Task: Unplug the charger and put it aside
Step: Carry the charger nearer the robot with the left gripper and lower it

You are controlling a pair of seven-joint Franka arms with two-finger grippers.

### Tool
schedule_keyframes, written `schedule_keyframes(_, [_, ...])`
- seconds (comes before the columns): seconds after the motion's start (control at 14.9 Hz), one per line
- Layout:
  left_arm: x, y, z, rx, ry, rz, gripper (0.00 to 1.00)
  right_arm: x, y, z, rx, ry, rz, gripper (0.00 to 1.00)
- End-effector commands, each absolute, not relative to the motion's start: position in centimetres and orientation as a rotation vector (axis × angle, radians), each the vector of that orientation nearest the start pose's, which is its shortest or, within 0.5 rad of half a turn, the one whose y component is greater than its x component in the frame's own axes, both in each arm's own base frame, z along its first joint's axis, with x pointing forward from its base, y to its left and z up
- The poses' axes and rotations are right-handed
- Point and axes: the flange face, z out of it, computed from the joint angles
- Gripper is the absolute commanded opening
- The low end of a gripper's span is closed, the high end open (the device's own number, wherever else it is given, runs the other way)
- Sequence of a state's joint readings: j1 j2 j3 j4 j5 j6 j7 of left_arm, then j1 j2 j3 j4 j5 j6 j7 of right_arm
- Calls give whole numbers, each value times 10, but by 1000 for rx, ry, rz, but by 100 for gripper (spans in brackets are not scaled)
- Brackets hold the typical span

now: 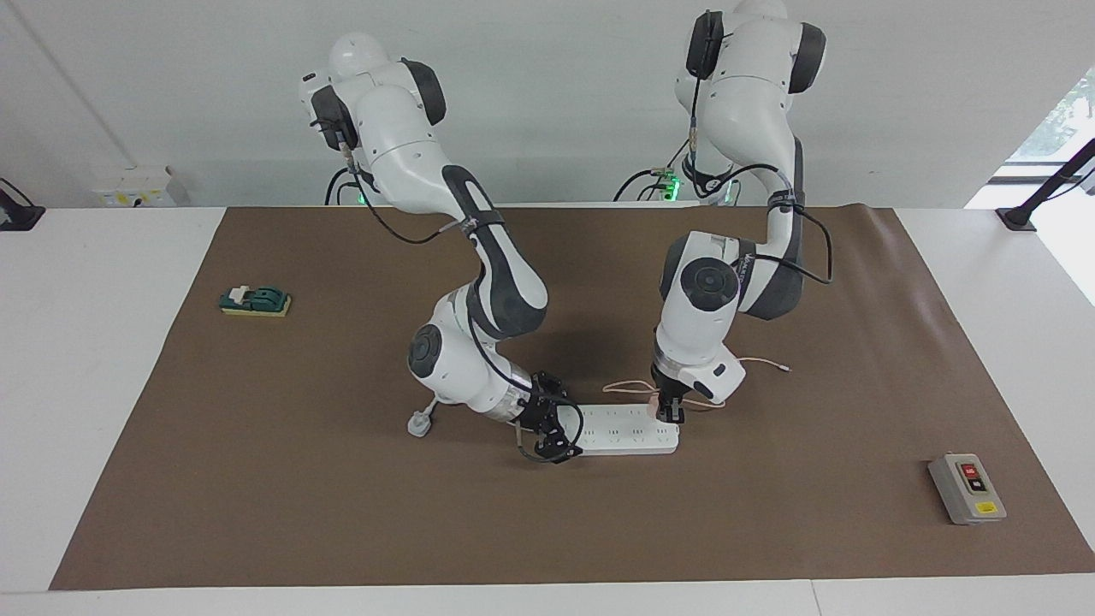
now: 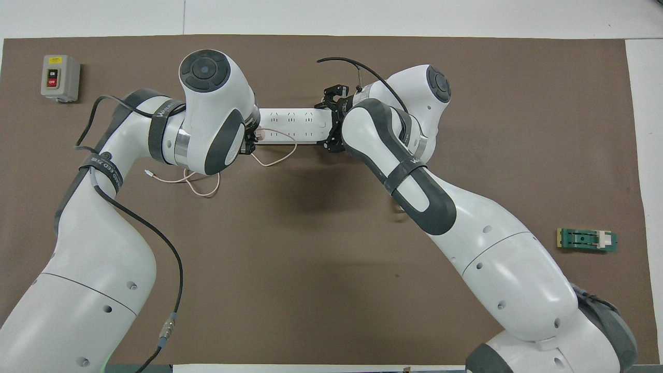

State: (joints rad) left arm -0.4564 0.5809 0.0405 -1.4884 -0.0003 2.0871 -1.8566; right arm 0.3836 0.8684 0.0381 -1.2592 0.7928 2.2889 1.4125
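The charger [image 1: 656, 400] is a small pale pink cube at the end of the white power strip [image 1: 629, 430] toward the left arm's end of the table. Its thin pink cable [image 1: 627, 386] trails over the mat nearer to the robots. My left gripper [image 1: 670, 417] stands upright over that end and is shut on the charger. In the overhead view the charger [image 2: 260, 133] peeks out beside the left wrist, with the cable [image 2: 280, 157] looping away. My right gripper [image 1: 552, 436] grips the strip's other end across its width, low on the mat.
The strip's white plug [image 1: 419, 423] lies on the brown mat [image 1: 257, 479] beside the right arm. A grey box with red and black buttons [image 1: 967, 488] sits toward the left arm's end. A green switch block [image 1: 255, 300] sits toward the right arm's end.
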Motion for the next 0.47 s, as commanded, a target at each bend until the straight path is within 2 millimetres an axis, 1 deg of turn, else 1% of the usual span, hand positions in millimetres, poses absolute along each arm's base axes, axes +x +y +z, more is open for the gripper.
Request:
schedule_keyframes(0.0, [642, -279, 359, -2295, -2016, -32, 0, 711, 313, 256, -1844, 1724, 538, 0])
schedule_keyframes(0.13, [642, -277, 368, -2295, -2017, -33, 0, 711, 313, 256, -1844, 1724, 538, 0])
schedule_keyframes(0.27, [644, -273, 386, -2295, -2012, -33, 0, 712, 311, 256, -1841, 1727, 537, 0])
schedule_keyframes(0.4, [643, -268, 400, -2306, -2001, -28, 0, 712, 309, 256, -1840, 1728, 536, 0])
